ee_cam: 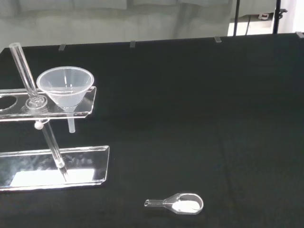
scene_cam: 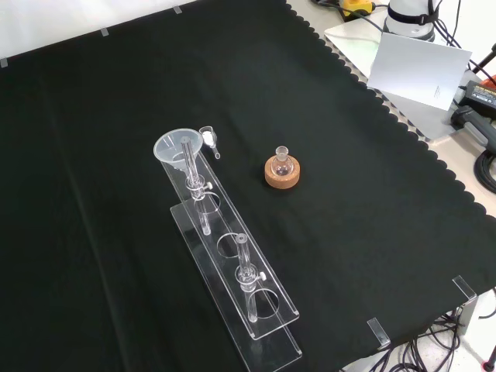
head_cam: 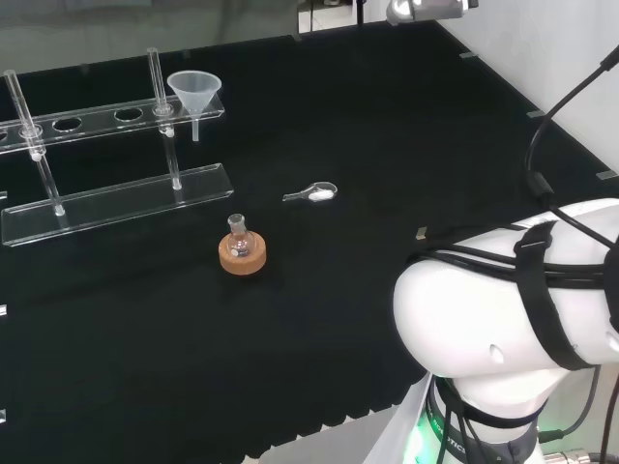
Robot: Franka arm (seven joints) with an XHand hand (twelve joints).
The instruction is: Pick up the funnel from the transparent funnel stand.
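A clear plastic funnel (head_cam: 194,94) (scene_cam: 175,147) (ee_cam: 65,86) sits upright in the end hole of the transparent funnel stand (head_cam: 116,205) (scene_cam: 256,306) (ee_cam: 52,166), its spout hanging below the upper plate. The stand is a two-level clear rack with upright rods and several round holes. In the head view the funnel is at the stand's right end, far to the left of the arm's white links (head_cam: 503,329).
A small round flask on a cork ring (head_cam: 242,253) (scene_cam: 282,171) stands in front of the stand in the head view. A clear scoop with white powder (head_cam: 314,193) (scene_cam: 209,139) (ee_cam: 178,204) lies on the cloth near the funnel end of the stand.
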